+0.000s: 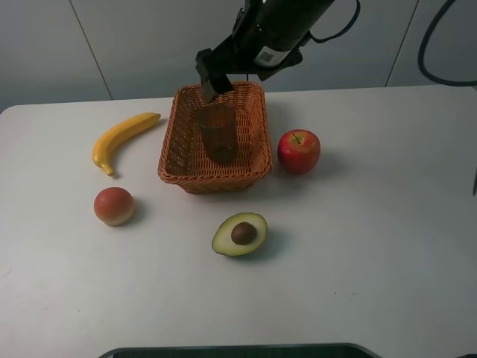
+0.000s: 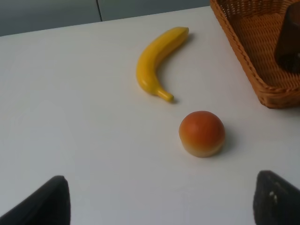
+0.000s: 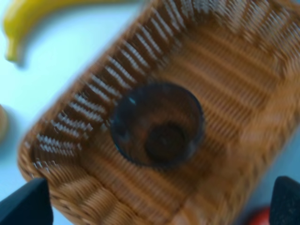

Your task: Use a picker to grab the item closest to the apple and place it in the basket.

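Observation:
A red apple (image 1: 299,151) sits on the white table just right of the woven basket (image 1: 179,134). Inside the basket stands a dark brown glass cup (image 1: 218,134), upright, its mouth facing the right wrist view (image 3: 157,124). My right gripper (image 1: 211,83) hangs open above the basket's far end, its fingers spread wide on either side of the cup and clear of it (image 3: 154,206). My left gripper (image 2: 161,206) is open over the table's left part, holding nothing; it does not show in the exterior view.
A halved avocado (image 1: 240,234) lies in front of the basket. A banana (image 1: 123,138) and a red-orange round fruit (image 1: 114,206) lie to the basket's left, both also in the left wrist view. A dark edge runs along the table's front.

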